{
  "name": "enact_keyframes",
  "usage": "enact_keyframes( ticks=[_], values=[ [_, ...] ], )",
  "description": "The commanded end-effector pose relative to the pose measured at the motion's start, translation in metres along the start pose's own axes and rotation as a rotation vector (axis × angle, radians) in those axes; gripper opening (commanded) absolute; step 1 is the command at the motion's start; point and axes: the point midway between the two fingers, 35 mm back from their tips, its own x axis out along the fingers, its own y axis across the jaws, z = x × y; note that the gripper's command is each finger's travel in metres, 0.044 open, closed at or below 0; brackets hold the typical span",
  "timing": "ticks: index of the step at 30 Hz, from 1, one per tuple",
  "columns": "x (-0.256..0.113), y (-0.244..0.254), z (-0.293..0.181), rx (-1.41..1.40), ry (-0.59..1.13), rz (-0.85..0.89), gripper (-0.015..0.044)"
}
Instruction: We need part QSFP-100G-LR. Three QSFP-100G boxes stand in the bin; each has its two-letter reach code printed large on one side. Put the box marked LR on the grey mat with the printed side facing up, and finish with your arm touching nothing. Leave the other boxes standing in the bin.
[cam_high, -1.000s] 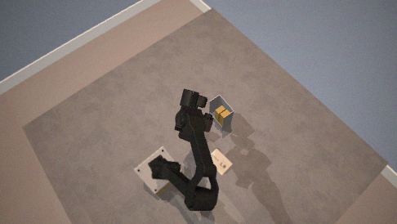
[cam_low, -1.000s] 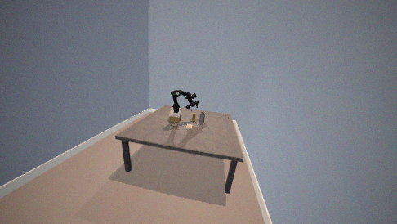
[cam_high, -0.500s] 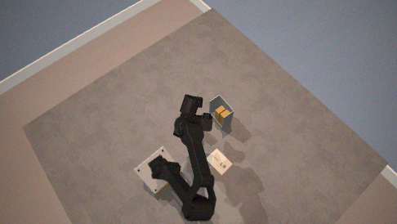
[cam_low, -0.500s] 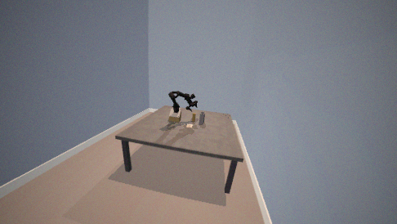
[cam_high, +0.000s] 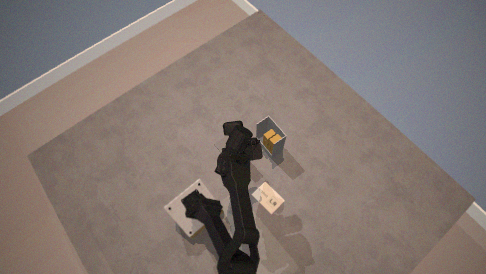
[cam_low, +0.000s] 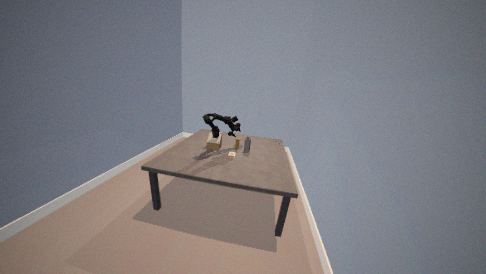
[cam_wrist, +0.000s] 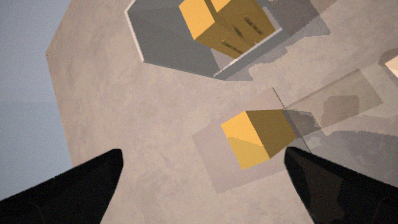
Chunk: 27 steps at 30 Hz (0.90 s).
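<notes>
The gripper (cam_high: 229, 149) (cam_low: 232, 134) (cam_wrist: 204, 155) is hovering above the table (cam_high: 320, 85) (cam_low: 225, 170) (cam_wrist: 150, 110), its fingers standing wide apart with nothing between them. In the wrist view, a yellow box (cam_low: 237, 143) (cam_wrist: 257, 137) is standing on end on the grey mat (cam_wrist: 207, 157), near the right-hand fingertip in that view; its visible top and side are showing no print, so whether it is the LR box cannot be told. It is not lying with a printed side up. Two more yellow boxes (cam_high: 269, 142) (cam_wrist: 205, 25) are standing side by side in the grey bin (cam_high: 281, 150) (cam_low: 247, 145) (cam_wrist: 170, 45), dark print showing on their sides but too small to read. A cream card (cam_high: 267, 192) (cam_low: 232, 154) (cam_wrist: 394, 70) marked LR is lying flat on the table, apart from the bin.
</notes>
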Motion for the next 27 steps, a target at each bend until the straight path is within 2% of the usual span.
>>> enact_keyframes(
  ticks=[1, 27],
  values=[
    [0.0002, -0.002, -0.0006, -0.07, 0.007, 0.04, 0.044],
    [0.0008, -0.0079, 0.0035, -0.47, 0.036, 0.251, 0.044]
  ],
)
